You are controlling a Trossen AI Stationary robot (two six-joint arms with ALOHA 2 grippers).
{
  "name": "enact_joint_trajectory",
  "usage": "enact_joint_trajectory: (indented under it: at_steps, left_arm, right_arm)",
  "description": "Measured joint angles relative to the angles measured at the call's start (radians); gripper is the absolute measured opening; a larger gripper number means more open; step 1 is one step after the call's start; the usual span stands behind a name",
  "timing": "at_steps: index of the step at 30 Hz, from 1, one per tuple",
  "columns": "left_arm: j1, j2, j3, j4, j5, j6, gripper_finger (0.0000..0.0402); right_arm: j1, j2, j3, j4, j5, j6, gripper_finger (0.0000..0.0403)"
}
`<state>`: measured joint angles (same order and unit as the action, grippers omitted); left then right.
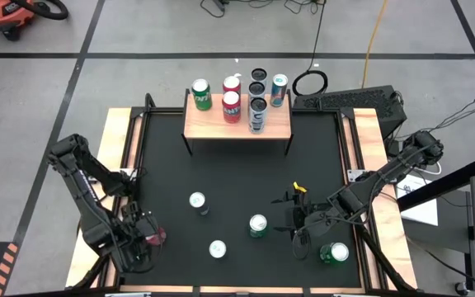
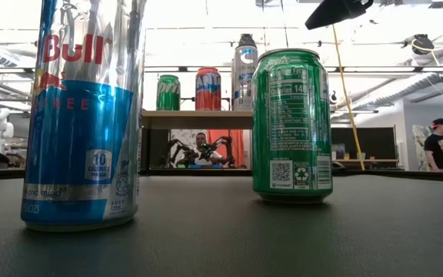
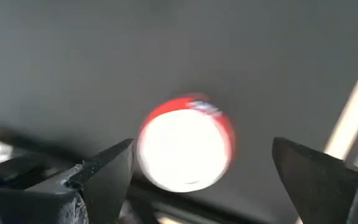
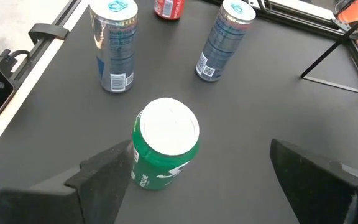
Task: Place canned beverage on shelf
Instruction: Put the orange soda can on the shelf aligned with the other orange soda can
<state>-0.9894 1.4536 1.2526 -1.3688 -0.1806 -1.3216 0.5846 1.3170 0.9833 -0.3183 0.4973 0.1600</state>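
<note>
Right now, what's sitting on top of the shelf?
The shelf holds a green can, two red cans, and a dark can. Three more cans sit along the back edge.

Shelf (image 1: 237,125): one; cans on it: seven; cans on table (image 1: 163,165): five
</note>
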Motion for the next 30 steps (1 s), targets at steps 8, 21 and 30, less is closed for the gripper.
enact_joint_trajectory:
  at_steps: [8, 21, 30]
  left_arm:
    - [0.002, 0.000, -0.006, 0.021, -0.007, 0.020, 0.0366]
    - [0.002, -0.002, -0.077, 0.026, 0.022, 0.020, 0.0366]
    - [0.002, -0.003, -0.110, 0.032, 0.031, 0.018, 0.0366]
  right_arm:
    - [0.000, 0.000, 0.000, 0.000, 0.000, 0.011, 0.0357]
    - [0.000, 0.000, 0.000, 0.004, 0.000, 0.011, 0.0357]
    - [0.000, 0.000, 0.000, 0.007, 0.000, 0.011, 0.0357]
